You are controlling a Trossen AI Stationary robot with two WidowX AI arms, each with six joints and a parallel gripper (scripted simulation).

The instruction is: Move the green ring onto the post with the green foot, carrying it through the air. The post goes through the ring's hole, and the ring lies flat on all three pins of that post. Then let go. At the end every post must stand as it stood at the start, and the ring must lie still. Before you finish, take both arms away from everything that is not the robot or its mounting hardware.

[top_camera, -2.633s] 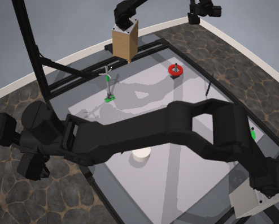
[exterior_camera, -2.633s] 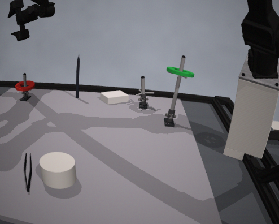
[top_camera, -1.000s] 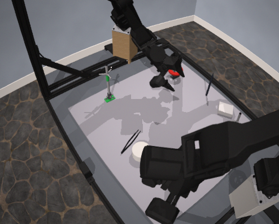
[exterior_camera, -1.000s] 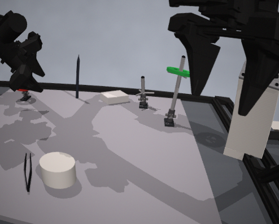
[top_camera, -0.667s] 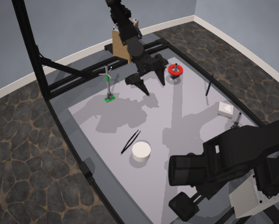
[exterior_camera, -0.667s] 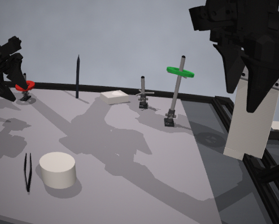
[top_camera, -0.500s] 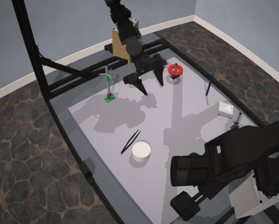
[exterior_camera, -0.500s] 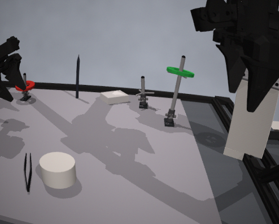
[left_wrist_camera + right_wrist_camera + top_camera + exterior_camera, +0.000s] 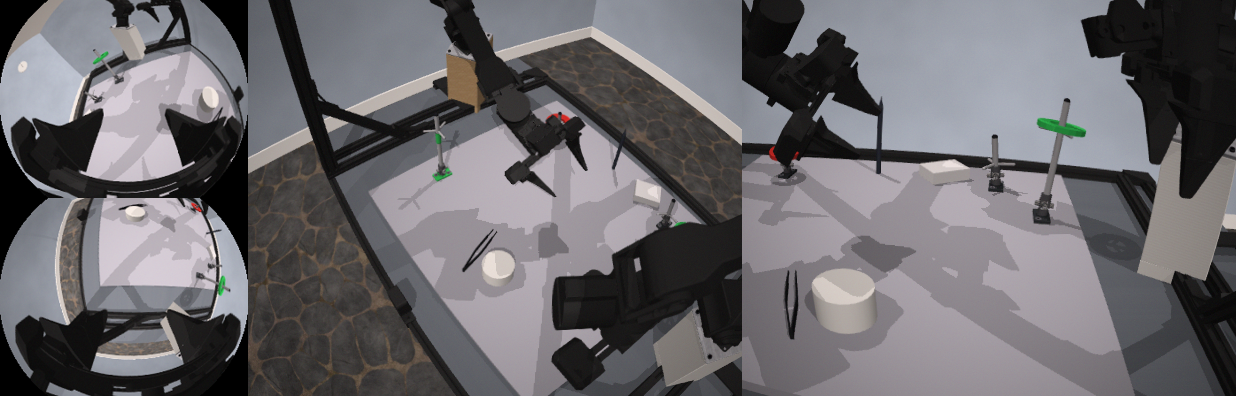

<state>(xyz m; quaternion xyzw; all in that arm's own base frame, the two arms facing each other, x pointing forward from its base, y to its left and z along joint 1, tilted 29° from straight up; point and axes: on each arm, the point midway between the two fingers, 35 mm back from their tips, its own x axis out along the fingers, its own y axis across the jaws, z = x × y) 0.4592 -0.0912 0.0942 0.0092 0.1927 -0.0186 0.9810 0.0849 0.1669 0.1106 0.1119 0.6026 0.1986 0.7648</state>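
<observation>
The green ring [image 9: 1061, 126] lies high on a tall grey post with a black foot [image 9: 1042, 216]. In the top view only a sliver of it [image 9: 679, 224] shows behind the right arm. It also shows in the left wrist view [image 9: 100, 59] and the right wrist view [image 9: 222, 284]. The post with the green foot [image 9: 441, 152] stands at the far left of the table, its three pins bare. My left gripper [image 9: 568, 181] is open and empty in the air near the red ring. My right gripper [image 9: 1174, 177] is open and empty, high beside the table's edge, apart from the green ring.
A red ring [image 9: 562, 119] sits on a short post behind the left gripper. A short bare post [image 9: 994, 165], a white block [image 9: 648, 194], an upright dark stick [image 9: 619, 149], a white cylinder [image 9: 498, 267] and black tweezers [image 9: 479, 250] are on the table. A brown box [image 9: 463, 80] stands at the back.
</observation>
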